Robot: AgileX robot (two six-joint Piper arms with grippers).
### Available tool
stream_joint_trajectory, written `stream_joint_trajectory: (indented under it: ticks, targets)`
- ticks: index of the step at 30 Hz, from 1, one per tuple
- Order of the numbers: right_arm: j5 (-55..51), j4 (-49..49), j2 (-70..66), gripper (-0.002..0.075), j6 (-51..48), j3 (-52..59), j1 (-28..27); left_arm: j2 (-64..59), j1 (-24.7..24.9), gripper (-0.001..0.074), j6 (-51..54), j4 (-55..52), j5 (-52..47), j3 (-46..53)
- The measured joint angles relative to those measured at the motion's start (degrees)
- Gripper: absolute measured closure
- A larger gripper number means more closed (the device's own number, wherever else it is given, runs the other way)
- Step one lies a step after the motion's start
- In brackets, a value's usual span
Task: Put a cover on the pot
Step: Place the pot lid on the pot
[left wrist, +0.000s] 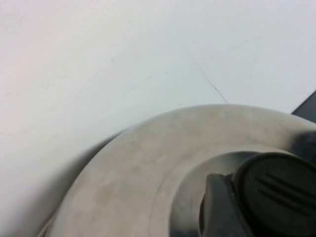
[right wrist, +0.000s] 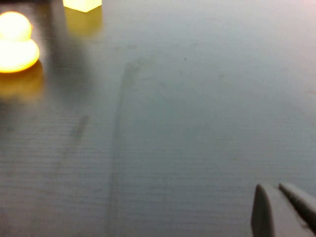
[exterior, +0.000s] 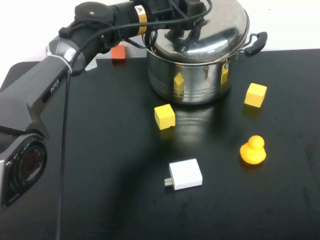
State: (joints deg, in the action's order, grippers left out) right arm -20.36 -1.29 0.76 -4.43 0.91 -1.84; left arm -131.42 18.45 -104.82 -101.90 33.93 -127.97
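The large steel pot point(exterior: 192, 82) with black side handles stands at the back of the black table. The domed steel lid point(exterior: 220, 30) rests on top of it. My left gripper point(exterior: 185, 22) is on top of the lid, over its middle, and hides the knob in the high view. In the left wrist view the lid point(left wrist: 138, 173) fills the lower part, and one finger point(left wrist: 217, 207) lies against the side of the black knob point(left wrist: 279, 190). My right gripper point(right wrist: 274, 186) is shut and empty, low over bare table, out of the high view.
Two yellow blocks point(exterior: 164, 116) point(exterior: 255, 94) lie in front of and to the right of the pot. A yellow duck point(exterior: 253, 150) and a white charger point(exterior: 185, 174) lie nearer. A red block point(exterior: 118, 53) sits behind the left arm.
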Motion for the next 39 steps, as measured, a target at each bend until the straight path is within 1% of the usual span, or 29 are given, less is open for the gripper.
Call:
stream_joint_trajectory:
  ticks: [13, 22, 28, 33, 39]
  targets:
    - [0.0, 0.0, 0.0, 0.0728, 0.0, 0.0, 0.0, 1.2, -3.9, 0.0402, -3.7, 0.0, 6.9, 0.0]
    - [0.0, 0.0, 0.0, 0.0728, 0.0, 0.0, 0.0, 2.4, -3.9, 0.0402, -0.3, 0.0, 4.2, 0.0]
    - [0.0, 0.0, 0.0, 0.0728, 0.0, 0.0, 0.0, 2.3, -2.0, 0.0402, 4.2, 0.0, 0.2, 0.0]
    - [0.0, 0.0, 0.0, 0.0728, 0.0, 0.0, 0.0, 1.6, -0.6, 0.0402, 4.7, 0.0, 0.0, 0.0]
    - [0.0, 0.0, 0.0, 0.0728, 0.0, 0.0, 0.0, 1.5, -0.6, 0.0402, 4.0, 0.0, -0.5, 0.0]
